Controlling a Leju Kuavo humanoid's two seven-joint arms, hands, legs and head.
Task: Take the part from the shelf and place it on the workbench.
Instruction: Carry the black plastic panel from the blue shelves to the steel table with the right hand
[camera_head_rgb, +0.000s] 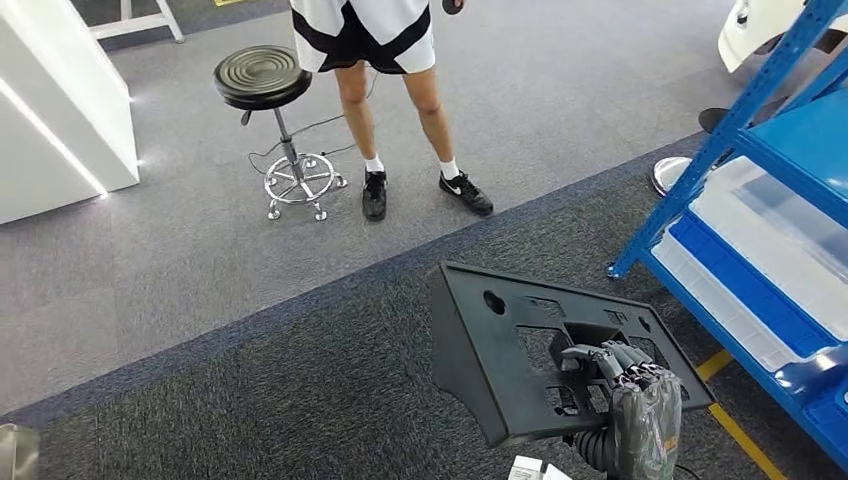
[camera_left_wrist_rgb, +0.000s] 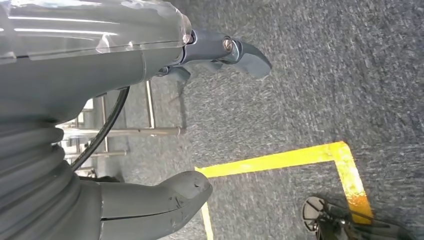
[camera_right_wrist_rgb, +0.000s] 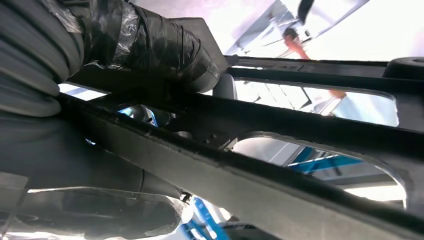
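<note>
The right hand is gripping the black part, a flat plate with cut-out openings, its fingers hooking through one opening; the part is hanging tilted above the dark carpet, left of the blue shelf. The left hand is holding nothing, fingers apart, over a yellow floor line. A person is standing far beside a black stool.
</note>
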